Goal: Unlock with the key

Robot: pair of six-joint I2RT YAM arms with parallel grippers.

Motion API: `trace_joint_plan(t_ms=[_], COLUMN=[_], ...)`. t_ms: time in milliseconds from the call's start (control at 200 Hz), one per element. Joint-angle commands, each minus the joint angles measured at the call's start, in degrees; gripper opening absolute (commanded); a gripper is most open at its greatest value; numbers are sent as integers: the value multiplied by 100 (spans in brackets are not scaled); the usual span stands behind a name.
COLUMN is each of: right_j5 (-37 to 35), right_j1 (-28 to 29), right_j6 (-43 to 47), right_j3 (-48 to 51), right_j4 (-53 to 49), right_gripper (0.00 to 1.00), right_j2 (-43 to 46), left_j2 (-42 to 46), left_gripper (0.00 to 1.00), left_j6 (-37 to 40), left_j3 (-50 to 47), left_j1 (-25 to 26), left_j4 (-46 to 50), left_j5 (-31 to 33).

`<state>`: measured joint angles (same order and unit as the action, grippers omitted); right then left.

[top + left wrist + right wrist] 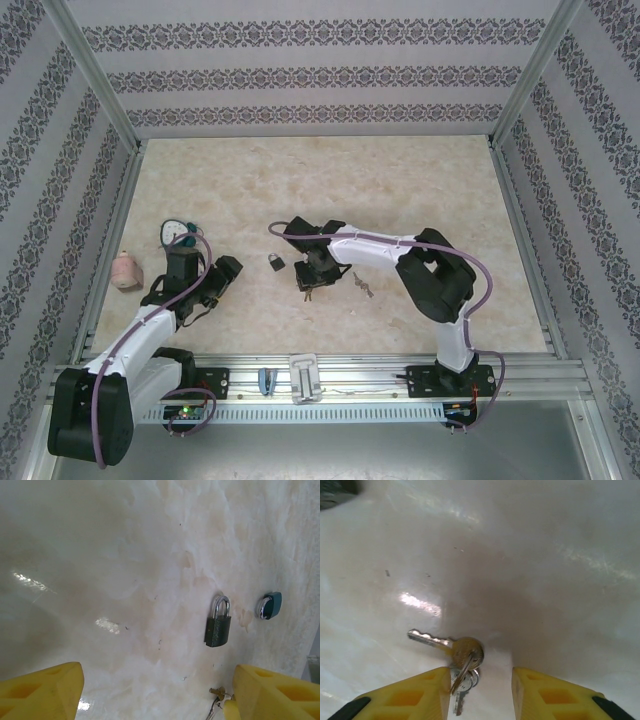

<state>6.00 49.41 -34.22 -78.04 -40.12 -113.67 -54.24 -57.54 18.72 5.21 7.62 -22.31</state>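
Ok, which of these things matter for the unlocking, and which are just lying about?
For the job: dark padlock; key bunch by the right gripper.
Lying about, probably: teal padlock; second key bunch; pink object.

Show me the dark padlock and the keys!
dark padlock [218,630]: left wrist view, on its dark body, below the silver shackle.
keys [465,652]: right wrist view, on the brass key's round head.
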Motion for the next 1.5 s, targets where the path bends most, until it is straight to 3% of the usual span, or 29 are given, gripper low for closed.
trace_joint_plan(t_ms=[0,385,655,774,1119,1494], right_j5=[-116,-166,-194,-182,77,306], right_j1=[83,137,156,131,-97,-302], right_j6=[-58,-101,-68,-34,432,783], right_j3=[-151,-238,-197,-8,949,1617], right_j4=[-108,-88,15,323,1600,2290], right_gripper=[38,29,6,0,0,0], right_j2=[-163,-475,-570,-394,851,1954], left_j2=[79,65,-52,-55,-23,-238], left_gripper=[78,78,78,78,78,69], left_j6=[-141,-256,-297,-295,-56,-54], left_j3=[-127,-317,-326,-268,251,657], left_j1=[83,114,149,188,682,1031], left_j4=[-159,-313,-399,-418,-502,-734], left_j5=[-4,85,76,51,2,-113])
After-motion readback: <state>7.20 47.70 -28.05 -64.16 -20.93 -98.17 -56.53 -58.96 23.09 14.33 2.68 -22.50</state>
